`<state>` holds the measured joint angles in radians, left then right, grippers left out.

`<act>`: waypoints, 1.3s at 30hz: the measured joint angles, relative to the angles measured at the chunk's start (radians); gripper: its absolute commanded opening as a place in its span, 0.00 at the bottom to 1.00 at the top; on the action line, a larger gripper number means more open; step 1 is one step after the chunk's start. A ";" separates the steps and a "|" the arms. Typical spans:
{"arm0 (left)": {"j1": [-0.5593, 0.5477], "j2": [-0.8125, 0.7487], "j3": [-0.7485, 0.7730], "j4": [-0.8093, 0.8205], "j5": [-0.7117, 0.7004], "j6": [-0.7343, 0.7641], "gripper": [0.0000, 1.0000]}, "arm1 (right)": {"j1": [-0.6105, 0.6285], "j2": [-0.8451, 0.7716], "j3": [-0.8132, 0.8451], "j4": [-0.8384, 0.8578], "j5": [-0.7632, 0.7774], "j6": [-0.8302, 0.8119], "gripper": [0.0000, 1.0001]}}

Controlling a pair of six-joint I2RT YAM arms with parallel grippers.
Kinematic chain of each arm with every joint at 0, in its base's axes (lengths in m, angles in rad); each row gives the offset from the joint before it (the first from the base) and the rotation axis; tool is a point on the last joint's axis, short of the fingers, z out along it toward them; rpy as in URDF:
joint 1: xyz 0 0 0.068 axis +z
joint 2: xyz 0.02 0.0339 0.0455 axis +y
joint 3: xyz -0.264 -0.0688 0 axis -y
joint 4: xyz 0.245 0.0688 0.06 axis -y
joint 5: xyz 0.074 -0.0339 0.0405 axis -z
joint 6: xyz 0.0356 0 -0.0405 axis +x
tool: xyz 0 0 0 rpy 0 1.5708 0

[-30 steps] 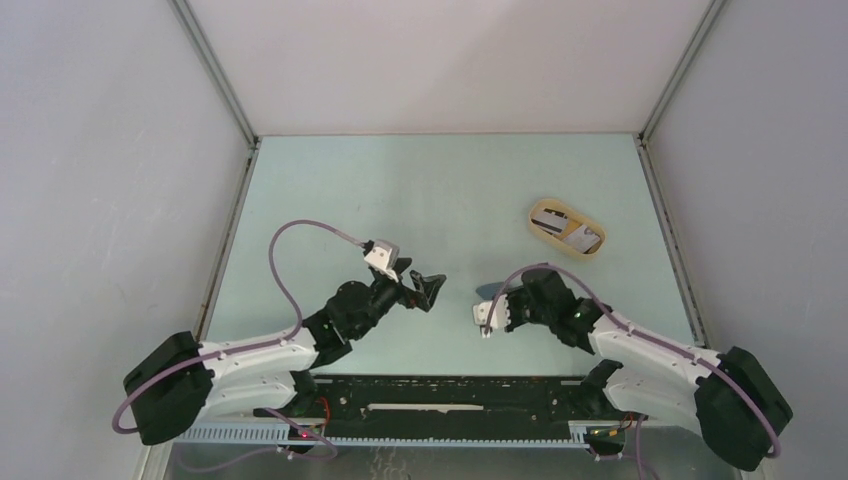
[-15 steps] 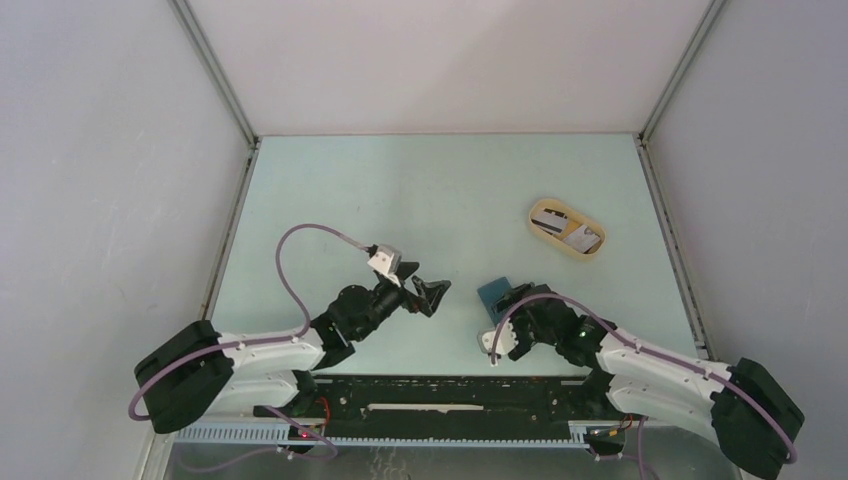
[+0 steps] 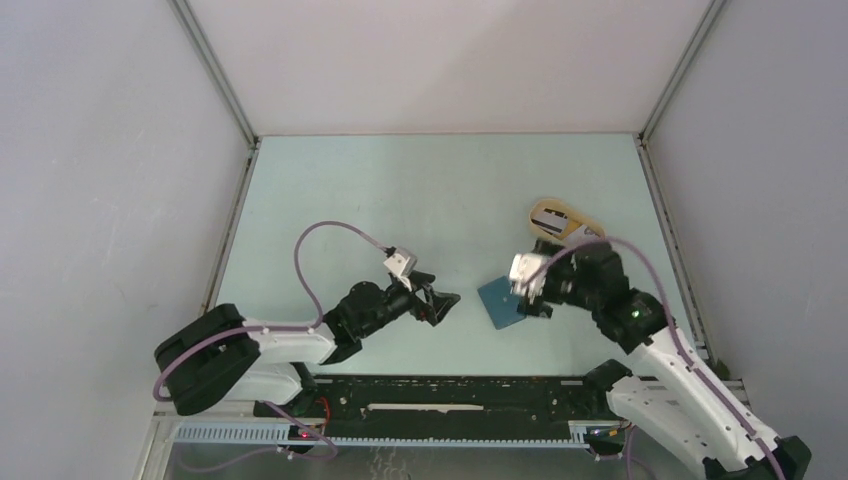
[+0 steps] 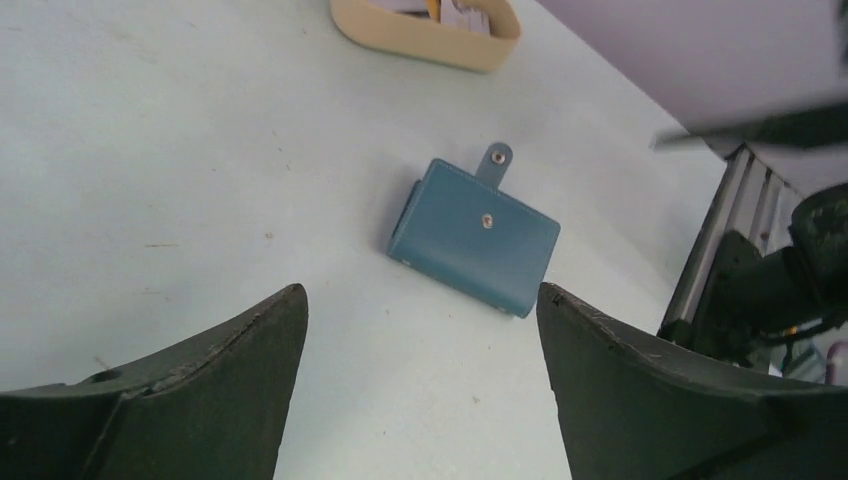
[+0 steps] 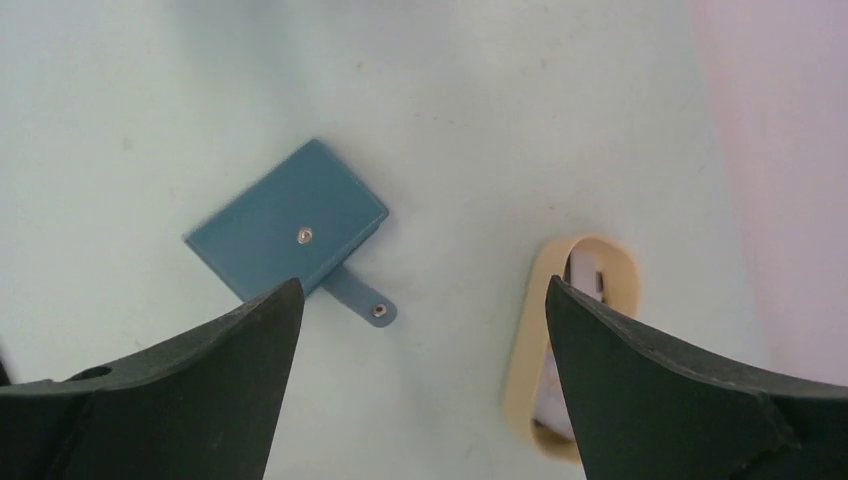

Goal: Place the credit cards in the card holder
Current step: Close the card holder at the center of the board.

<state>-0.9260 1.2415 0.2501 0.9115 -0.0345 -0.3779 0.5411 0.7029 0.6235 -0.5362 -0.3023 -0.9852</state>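
Observation:
The blue card holder (image 3: pixel 498 303) lies closed and flat on the table, its snap strap (image 5: pixel 361 300) sticking out unfastened. My left gripper (image 3: pixel 445 308) hovers low just left of it, open and empty; in the left wrist view the card holder (image 4: pixel 473 237) lies ahead of that open gripper (image 4: pixel 420 295). Above the holder's right edge my right gripper (image 3: pixel 540 302) hangs open, holding nothing. The right wrist view shows the card holder (image 5: pixel 290 225) up left of the gripper (image 5: pixel 423 285). The credit cards (image 3: pixel 553 218) lie in the beige tray, partly hidden by my right arm.
The beige oval tray (image 3: pixel 578 226) stands at the back right, just behind my right wrist; its rim (image 5: pixel 528 340) sits under my right finger. Grey walls close in the table on three sides. A metal rail (image 4: pixel 715 235) runs along the near edge.
My right gripper has opened, left the card holder lying on the table, then risen and swung back right toward the tray. My left arm has reached right toward the holder.

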 measured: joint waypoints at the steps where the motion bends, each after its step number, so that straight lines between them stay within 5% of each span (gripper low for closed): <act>1: 0.004 0.024 0.009 0.000 0.023 -0.008 0.84 | -0.036 0.013 0.033 0.003 -0.007 0.067 0.95; 3: 0.017 0.076 0.039 -0.002 0.076 -0.021 0.80 | -0.154 0.124 0.172 -0.037 -0.092 0.237 0.82; 7: 0.054 0.157 0.127 -0.006 0.166 -0.061 0.70 | -0.370 0.465 0.431 -0.145 -0.351 0.390 0.80; 12: 0.065 0.241 0.256 -0.039 0.240 -0.096 0.56 | -0.494 0.743 0.412 -0.267 -0.422 0.447 0.71; 17: 0.064 0.361 0.336 -0.054 0.301 -0.105 0.53 | -0.504 0.805 0.385 -0.339 -0.386 0.484 0.56; 25: 0.058 0.450 0.355 -0.116 0.290 -0.113 0.50 | -0.527 0.939 0.386 -0.329 -0.336 0.538 0.46; 32: 0.062 0.458 0.383 -0.165 0.219 -0.113 0.58 | -0.526 0.993 0.405 -0.312 -0.330 0.583 0.40; 39: 0.119 0.537 0.404 -0.094 0.293 -0.196 0.65 | -0.528 1.011 0.435 -0.307 -0.367 0.597 0.29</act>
<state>-0.8066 1.7786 0.6540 0.8173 0.2584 -0.5735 0.0128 1.7134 1.0580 -0.8436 -0.6689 -0.3882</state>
